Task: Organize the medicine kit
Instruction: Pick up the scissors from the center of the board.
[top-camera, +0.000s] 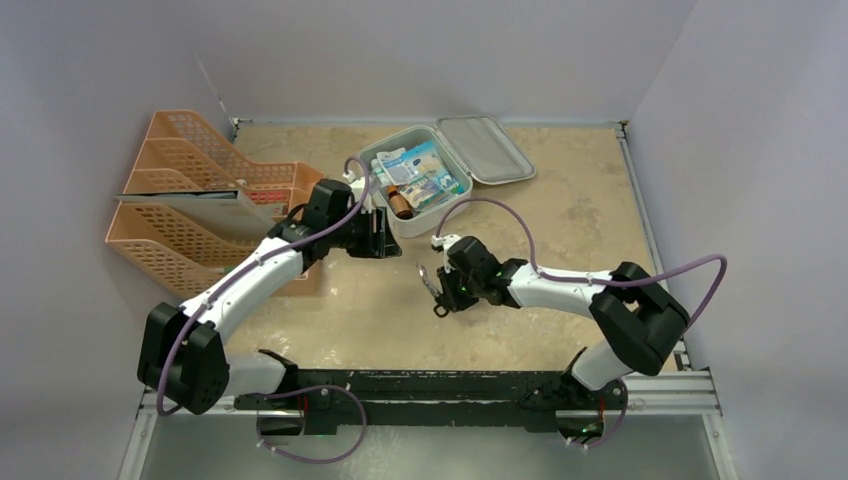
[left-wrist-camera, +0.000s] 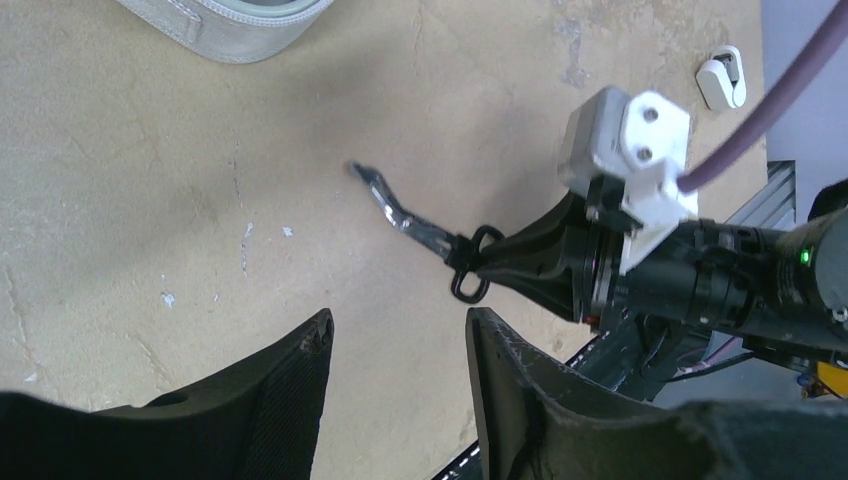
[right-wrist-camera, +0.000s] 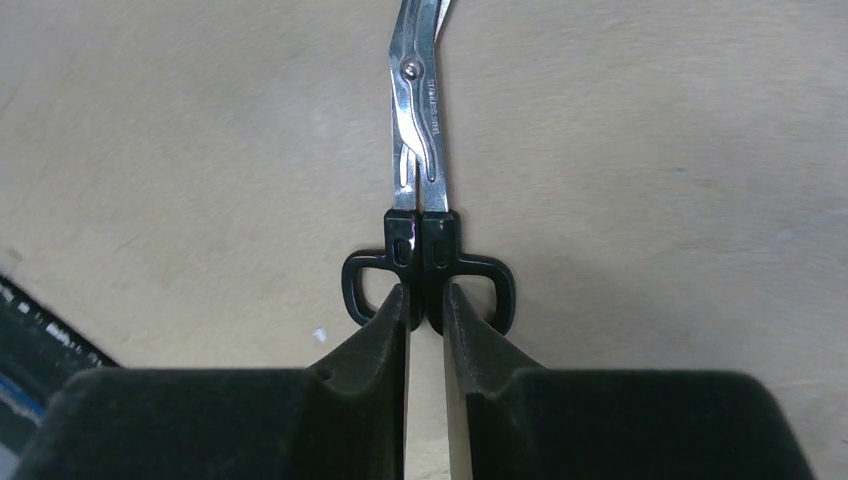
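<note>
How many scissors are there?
1. The scissors are pinched by their black handles in the right gripper, near the open medicine kit. More could be hidden inside the kit.

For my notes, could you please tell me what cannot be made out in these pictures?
- Top view: packets inside the medicine kit are too small to read; the left gripper overlaps its near-left wall.
- Right wrist view: the top edge cuts off the tips of the scissors held by the right gripper.
- Left wrist view: the top edge leaves only a corner of the kit.
</note>
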